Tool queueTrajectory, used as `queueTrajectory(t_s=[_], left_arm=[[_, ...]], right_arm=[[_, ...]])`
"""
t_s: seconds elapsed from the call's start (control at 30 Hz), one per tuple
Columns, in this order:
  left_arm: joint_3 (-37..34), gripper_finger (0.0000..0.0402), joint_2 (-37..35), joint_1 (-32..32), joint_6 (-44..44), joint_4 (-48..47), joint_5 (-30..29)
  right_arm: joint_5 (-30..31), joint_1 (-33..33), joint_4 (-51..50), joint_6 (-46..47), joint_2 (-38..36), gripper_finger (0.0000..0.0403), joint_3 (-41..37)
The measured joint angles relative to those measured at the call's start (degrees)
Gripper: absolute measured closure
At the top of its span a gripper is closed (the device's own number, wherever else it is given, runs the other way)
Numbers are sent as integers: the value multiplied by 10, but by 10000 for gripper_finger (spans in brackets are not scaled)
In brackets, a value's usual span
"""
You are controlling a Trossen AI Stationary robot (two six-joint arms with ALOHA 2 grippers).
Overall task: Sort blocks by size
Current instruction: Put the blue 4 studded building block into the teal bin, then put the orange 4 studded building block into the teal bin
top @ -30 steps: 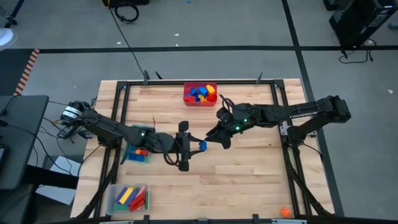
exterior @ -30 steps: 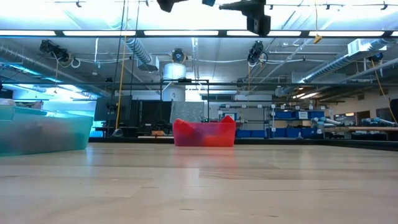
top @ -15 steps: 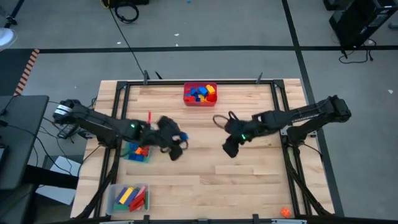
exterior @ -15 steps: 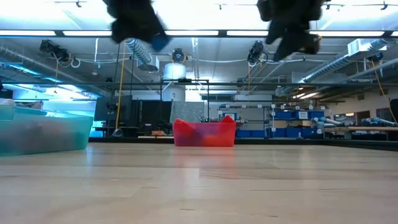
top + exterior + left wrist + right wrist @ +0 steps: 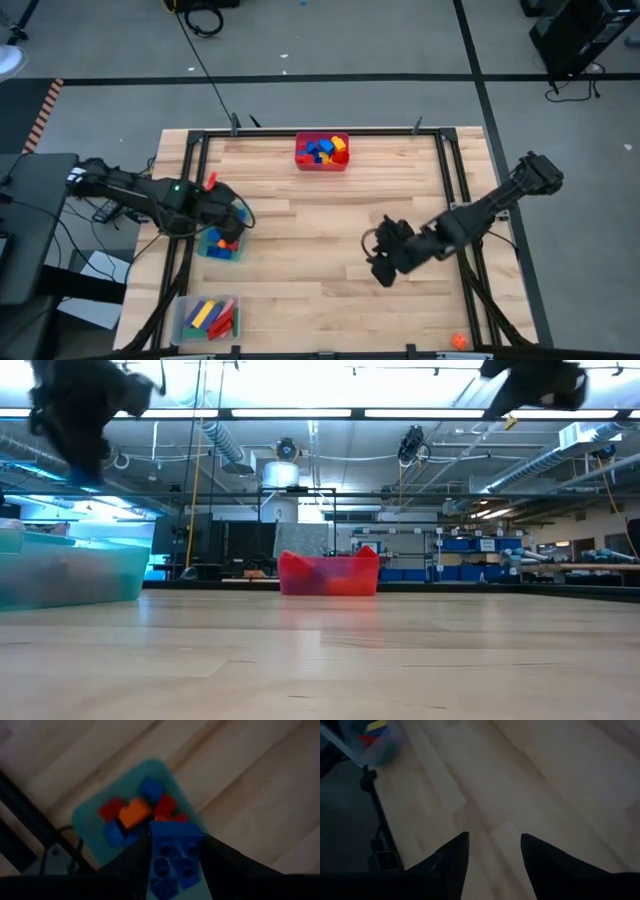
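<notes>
On the high view, left claw [image 5: 232, 222] sits over the green bin [image 5: 220, 245] at the surface's [image 5: 320, 300] left edge; bin holds red, orange & blue blocks. Red bin [image 5: 322, 152] w/ mixed blocks [image 5: 322, 150] is at the far edge, middle. Clear bin [image 5: 207, 318] at the near-left corner has long bars in yellow, red, green. Right claw [image 5: 385, 268] hangs over bare wood right of centre, well apart from every bin. One orange bit [image 5: 458, 341] lies off near the right corner; can't tell what it is.

Low view: green bin at left, red bin mid-back, both arms only dark shapes up top.

Left wrist view: claw is pinching a blue block [image 5: 172, 860], studs showing, directly above the green bin w/ its small blocks [image 5: 135, 815].

Right wrist view: fingers [image 5: 452, 855] spread apart, nothing between them, bare wood below.

Step in hand looks like drop-off of the blue block. Next move prob. calls for lowering a bit & releasing inside the bin walls; right arm then free to fetch another from the red bin.
</notes>
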Motion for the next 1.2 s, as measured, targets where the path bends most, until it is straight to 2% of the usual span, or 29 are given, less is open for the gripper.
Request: queueTrajectory(t_s=[0.13, 0.27, 0.57, 0.73, 0.83, 1.0, 1.2], left_arm=[[-60, 243, -32, 0, -33, 19, 48], [-96, 243, -53, 0, -82, 25, 60], [-142, 242, -57, 0, -105, 33, 76], [-146, 239, -54, 0, -104, 43, 83], [-146, 220, -54, 0, -104, 49, 84], [-146, 165, -54, 0, -106, 51, 84], [-146, 117, -54, 0, -107, 51, 77]], right_arm=[[33, 43, 3, 44, 0, 210, 0], [61, 75, 9, 78, 0, 210, 0], [113, 115, 11, 144, 0, 211, 0], [116, 120, 11, 158, 0, 211, 0], [117, 120, 12, 158, 0, 210, 0], [117, 120, 20, 158, 0, 211, 0], [149, 120, 26, 146, 0, 209, 0]])
